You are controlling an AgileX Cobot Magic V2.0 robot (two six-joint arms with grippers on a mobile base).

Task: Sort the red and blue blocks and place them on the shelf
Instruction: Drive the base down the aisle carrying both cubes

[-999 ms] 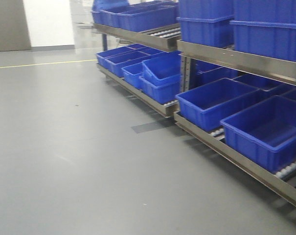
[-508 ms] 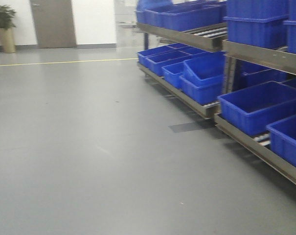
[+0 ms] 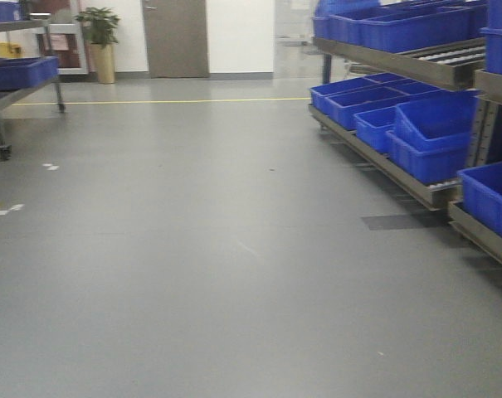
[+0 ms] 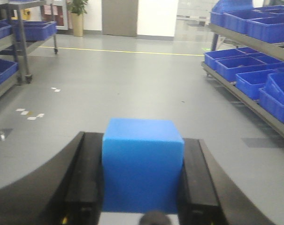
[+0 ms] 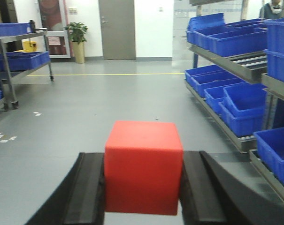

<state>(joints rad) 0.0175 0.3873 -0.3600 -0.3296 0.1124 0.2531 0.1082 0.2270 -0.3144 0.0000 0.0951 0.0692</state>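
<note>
Clamping left gripper (image 4: 141, 139): was closed on the blue block (image 4: 142, 171), black fingers (image 4: 83, 183) pressed to both its sides.
Right gripper (image 5: 142, 154): was closed likewise on the red block (image 5: 142, 166), held level between its fingers.
Shelf (image 3: 382, 61): stood along the right side, well apart from both blocks, loaded with blue bins (image 3: 425, 133).
Floor (image 3: 192, 249): grey, stretched ahead beneath both blocks, crossed by a yellow line (image 3: 168, 101) at the far end.
Cart (image 3: 18, 26): stood far left, near a potted plant (image 3: 99, 29).
</note>
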